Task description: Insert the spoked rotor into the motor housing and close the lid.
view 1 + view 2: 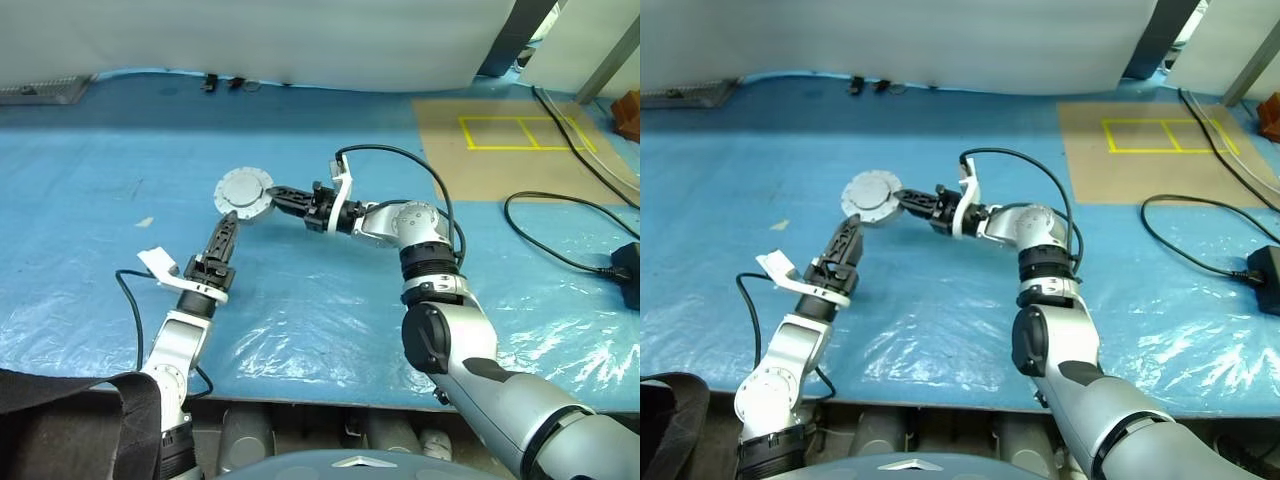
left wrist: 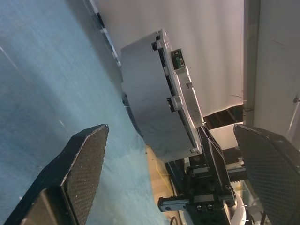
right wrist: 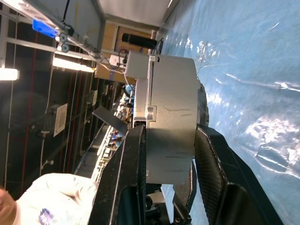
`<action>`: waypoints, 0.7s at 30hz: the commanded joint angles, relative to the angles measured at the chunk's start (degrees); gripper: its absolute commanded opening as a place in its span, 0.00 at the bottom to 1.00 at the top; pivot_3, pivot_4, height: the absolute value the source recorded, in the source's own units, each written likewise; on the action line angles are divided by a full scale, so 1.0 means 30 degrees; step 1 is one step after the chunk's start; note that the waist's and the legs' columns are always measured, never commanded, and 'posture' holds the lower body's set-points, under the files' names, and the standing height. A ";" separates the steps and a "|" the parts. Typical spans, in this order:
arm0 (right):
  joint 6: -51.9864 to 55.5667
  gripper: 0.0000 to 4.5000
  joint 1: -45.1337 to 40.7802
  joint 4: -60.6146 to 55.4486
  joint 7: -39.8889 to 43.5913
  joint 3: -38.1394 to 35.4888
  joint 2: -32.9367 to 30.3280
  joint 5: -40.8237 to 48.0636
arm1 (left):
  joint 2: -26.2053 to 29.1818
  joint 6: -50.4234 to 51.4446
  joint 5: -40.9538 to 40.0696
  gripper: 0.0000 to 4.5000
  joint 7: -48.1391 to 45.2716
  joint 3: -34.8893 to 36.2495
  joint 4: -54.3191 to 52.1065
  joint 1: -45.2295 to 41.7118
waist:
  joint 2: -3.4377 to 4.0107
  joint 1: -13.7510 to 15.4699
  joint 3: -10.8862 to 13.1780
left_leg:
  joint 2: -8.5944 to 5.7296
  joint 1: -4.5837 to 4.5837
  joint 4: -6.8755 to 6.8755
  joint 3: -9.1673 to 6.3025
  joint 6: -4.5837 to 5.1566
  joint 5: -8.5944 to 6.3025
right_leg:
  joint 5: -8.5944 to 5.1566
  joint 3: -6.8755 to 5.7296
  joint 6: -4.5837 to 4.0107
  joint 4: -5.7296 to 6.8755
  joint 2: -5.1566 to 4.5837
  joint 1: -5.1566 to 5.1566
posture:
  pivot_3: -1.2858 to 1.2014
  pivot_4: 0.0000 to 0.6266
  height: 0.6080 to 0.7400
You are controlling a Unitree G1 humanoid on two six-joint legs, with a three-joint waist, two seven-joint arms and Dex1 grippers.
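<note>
Above the blue plastic sheet (image 1: 330,300) that covers the work surface, a little left of the middle of the scene, the motor housing (image 1: 244,192) hangs in the air, clamped in the right gripper (image 1: 283,199). That gripper reaches in from the right with its arm bent across the scene, and the right wrist view shows its two black fingers (image 3: 129,159) pressed against the housing's two flat ends, with the round silver wall between them.

The left gripper (image 1: 228,232) sits just near of the housing and slightly to its left, pointing up and away toward it. Its fingers (image 2: 86,161) stand wide apart with nothing between them, and the housing is ahead of them, clear of both pads.

From the head views the housing shows a flat, pale, disc-like face with small marks around its edge, and from the left wrist view a thin plate with bolt bosses sits flush on one end of the cylinder. No copper windings and no spoked rotor can be made out from any angle, so the lid appears to be on already, though I cannot tell whether it is fully seated or fastened, nor confirm that the rotor is inside.

My reading is that the task is at or near its end: the housing looks assembled and closed, and what seems next is the left gripper taking hold of it before the right one lets go.
</note>
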 commanded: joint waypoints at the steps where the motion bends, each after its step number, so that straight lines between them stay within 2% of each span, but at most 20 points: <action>1: 0.0254 0.24 -0.0285 -0.1454 0.0896 0.0125 0.0203 0.1431 | 0.0068 -0.0064 -0.0885 1.00 0.0002 -0.0038 -0.0549 -0.0157 | -0.0001 0.0022 0.0000 | -0.0001 -0.0002 0.0001 -0.0001 0.0000 0.0000 | 0.0000 -0.0001 0.0001 0.0000 0.0000 0.0001 | 0.52 0.24 1.00; 7: 0.1074 0.24 0.0255 -0.2412 0.1134 0.0636 0.0367 0.1861 | 0.0243 -0.0209 -0.1357 1.00 0.0116 0.0005 -0.0054 -0.0512 | -0.0001 0.0123 0.0000 | -0.0001 0.0000 0.0016 -0.0004 0.0000 0.0001 | 0.0002 -0.0001 0.0003 0.0015 -0.0002 0.0002 | 0.52 0.24 1.00; 16: 0.1902 0.24 0.1155 -0.3999 0.0912 0.1252 0.0801 0.2463 | 0.0607 -0.0761 -0.0358 1.00 -0.0453 -0.0226 0.1128 -0.1225 | -0.0001 0.0311 0.0000 | -0.0002 0.0007 0.0031 -0.0006 -0.0001 0.0002 | 0.0022 -0.0002 0.0037 0.0039 -0.0001 0.0003 | 0.52 0.24 1.00; 18: 0.1890 0.24 0.1192 -0.4073 0.0834 0.1271 0.0820 0.2421 | 0.0735 -0.0642 -0.0327 0.91 -0.0706 -0.0309 0.1292 -0.1381 | -0.0002 0.0335 -0.0001 | -0.0001 0.0009 0.0038 -0.0008 -0.0001 0.0002 | 0.0037 -0.0002 0.0061 0.0049 -0.0003 0.0007 | 0.52 0.24 1.00; 21: 0.1816 0.24 0.1124 -0.3967 0.0702 0.1134 0.0787 0.2419 | 0.0817 -0.0548 -0.0313 0.73 -0.1018 -0.0439 0.1346 -0.1475 | -0.0002 0.0329 -0.0001 | -0.0003 0.0012 0.0054 -0.0009 -0.0002 0.0002 | 0.0038 0.0001 0.0062 0.0068 -0.0005 0.0009 | 0.52 0.24 1.00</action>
